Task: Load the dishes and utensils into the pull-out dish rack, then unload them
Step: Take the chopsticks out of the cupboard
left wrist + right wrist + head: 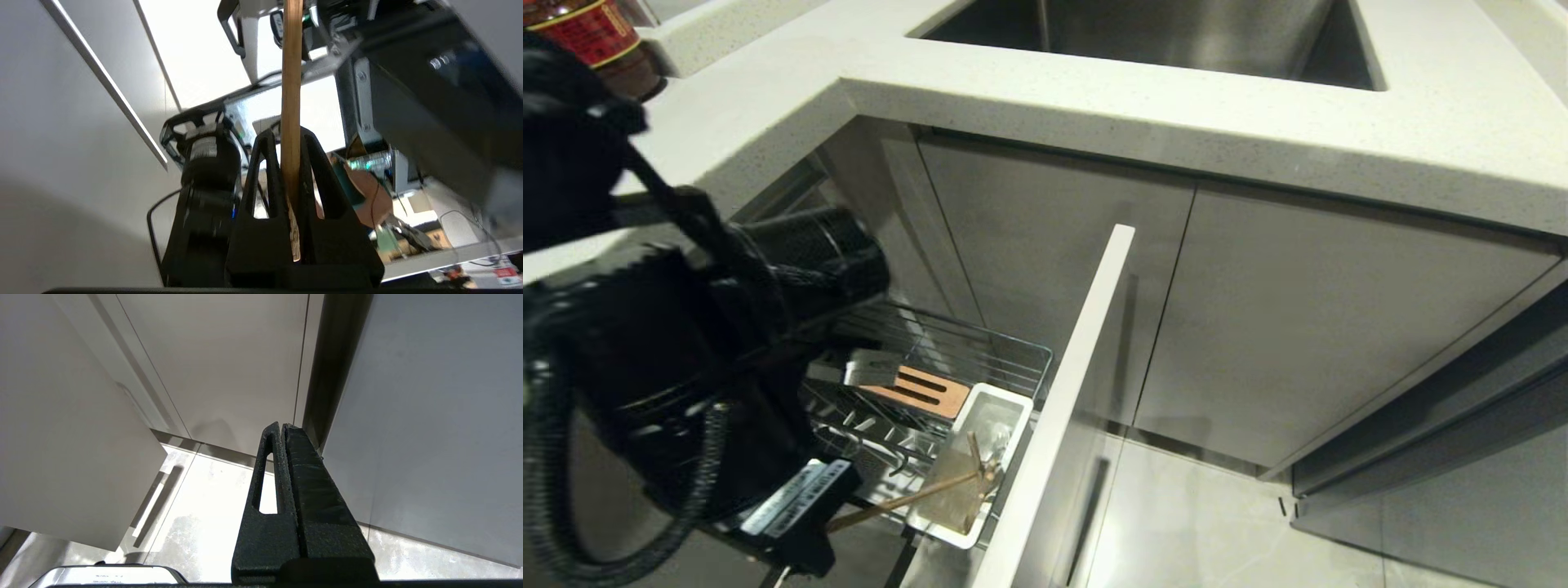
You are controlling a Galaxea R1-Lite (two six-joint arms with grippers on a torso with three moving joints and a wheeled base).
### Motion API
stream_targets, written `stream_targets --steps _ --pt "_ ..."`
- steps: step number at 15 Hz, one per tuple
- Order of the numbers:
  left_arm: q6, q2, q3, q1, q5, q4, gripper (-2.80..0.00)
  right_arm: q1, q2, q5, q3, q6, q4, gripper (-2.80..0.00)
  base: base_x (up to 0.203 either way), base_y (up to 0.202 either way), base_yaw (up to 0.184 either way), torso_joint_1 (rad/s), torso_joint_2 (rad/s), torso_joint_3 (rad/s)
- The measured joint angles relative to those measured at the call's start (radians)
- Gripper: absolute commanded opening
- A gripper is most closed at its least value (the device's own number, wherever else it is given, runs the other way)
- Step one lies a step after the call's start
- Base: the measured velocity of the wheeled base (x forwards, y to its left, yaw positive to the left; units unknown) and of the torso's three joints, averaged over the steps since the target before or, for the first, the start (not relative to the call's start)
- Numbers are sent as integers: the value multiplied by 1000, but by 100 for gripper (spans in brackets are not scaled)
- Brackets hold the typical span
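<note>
The pull-out dish rack (1013, 349) stands drawn out under the counter, with its slotted wooden strip (923, 392), white utensil cup (1023, 412) and white front panel (1086, 343). My left arm hangs over the rack's left part and hides it. The left gripper (291, 136) is shut on a light wooden chopstick (292, 81). In the head view this chopstick (907, 496) lies slanted, its far end at the cup. A second wooden stick (972, 453) stands in the cup. My right gripper (282, 426) is shut and empty, low beside the cabinet fronts. The dishes are out of view.
A steel sink (1160, 33) is set in the pale countertop (1094, 98) above the rack. A dark jar with a red label (596, 41) stands at the counter's far left. Grey cabinet doors (1339, 327) and tiled floor (1217, 523) lie right of the front panel.
</note>
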State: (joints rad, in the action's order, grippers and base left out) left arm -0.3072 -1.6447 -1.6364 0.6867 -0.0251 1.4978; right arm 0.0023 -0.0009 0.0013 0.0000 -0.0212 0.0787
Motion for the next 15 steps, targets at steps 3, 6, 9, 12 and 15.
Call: stream_targets --steps 3,6,9,12,15 --pt "1 98 -75 15 19 24 -280 0 0 0 0 0 0 -280 0 0 0 0 0 0" --pt "5 203 -156 17 58 26 -280 0 0 0 0 0 0 -280 0 0 0 0 0 0" --pt "10 298 -242 18 131 26 -280 0 0 0 0 0 0 -280 0 0 0 0 0 0" --pt "10 397 -278 -12 245 -1 -280 0 0 0 0 0 0 -280 0 0 0 0 0 0" --pt "10 459 -284 -143 360 -116 -280 0 0 0 0 0 0 -280 0 0 0 0 0 0"
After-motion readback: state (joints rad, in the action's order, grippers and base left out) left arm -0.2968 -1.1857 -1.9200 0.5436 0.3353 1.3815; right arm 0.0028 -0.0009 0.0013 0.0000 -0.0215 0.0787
